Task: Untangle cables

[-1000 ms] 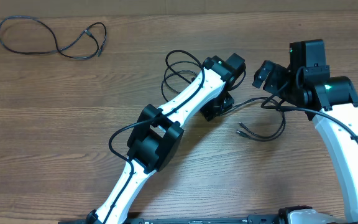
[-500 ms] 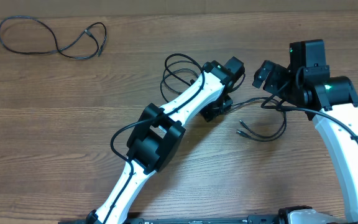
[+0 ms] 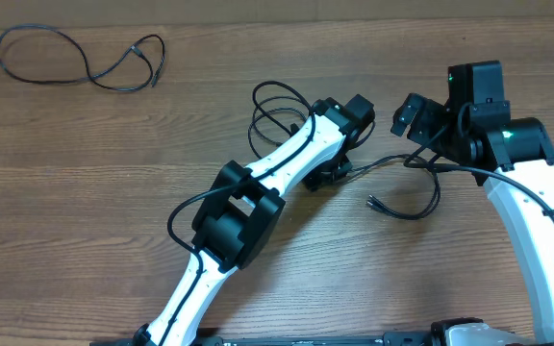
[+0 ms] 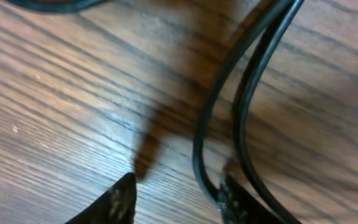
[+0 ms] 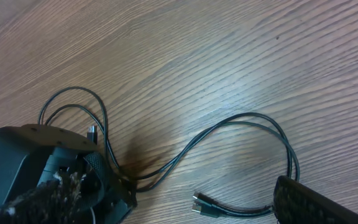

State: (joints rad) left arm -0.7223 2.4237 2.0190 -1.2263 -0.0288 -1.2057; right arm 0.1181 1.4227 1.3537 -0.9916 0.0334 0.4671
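Two black cables lie tangled mid-table. Their loops sit left of my left gripper, and their strands run right to a pair of plug ends. A third cable lies alone at the far left. In the left wrist view my left gripper is low over the wood and open. One strand runs just inside its right fingertip and another passes outside it. My right gripper hovers wide open to the right. Its view shows the strands and plugs below its open jaws.
The table is brown wood. My left arm crosses it diagonally from the near edge and covers part of the tangle. The right arm stands along the right side. The left gripper's dark body fills the lower left of the right wrist view.
My left gripper has slid slightly left and nearer, and the cable loops have shifted a little left with it. The right arm has not moved.
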